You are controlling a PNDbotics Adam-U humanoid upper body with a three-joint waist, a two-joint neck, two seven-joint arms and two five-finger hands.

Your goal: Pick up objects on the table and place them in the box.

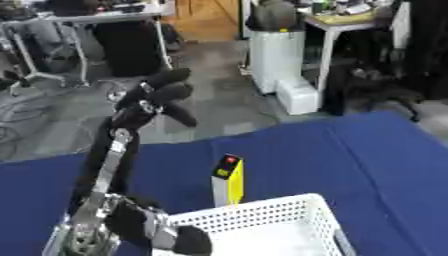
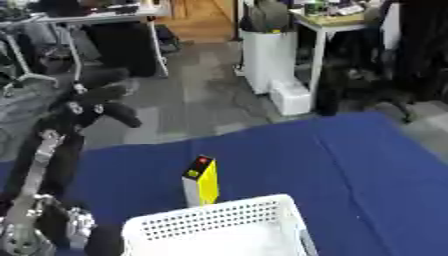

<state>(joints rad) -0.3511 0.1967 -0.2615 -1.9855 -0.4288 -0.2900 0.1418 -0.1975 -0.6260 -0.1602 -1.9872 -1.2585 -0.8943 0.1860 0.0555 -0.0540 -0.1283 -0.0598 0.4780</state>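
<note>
A narrow yellow and white box [image 1: 228,181] with a red mark on its top stands upright on the blue table [image 1: 359,155]. It is just behind the far rim of the white perforated basket [image 1: 254,211] at the bottom of the view. My left arm rises from the lower left, and my left hand [image 1: 156,99] is held high above the table's far left edge. Its dark fingers are spread and hold nothing. The hand is up and to the left of the yellow box, well apart from it. What lies inside the basket is hard to make out. My right hand does not show.
Beyond the table's far edge lies grey floor with a white cabinet [image 1: 276,59], a low white unit [image 1: 299,95] beside it, and desks [image 1: 87,20] at the back. The blue cloth stretches bare to the right of the basket.
</note>
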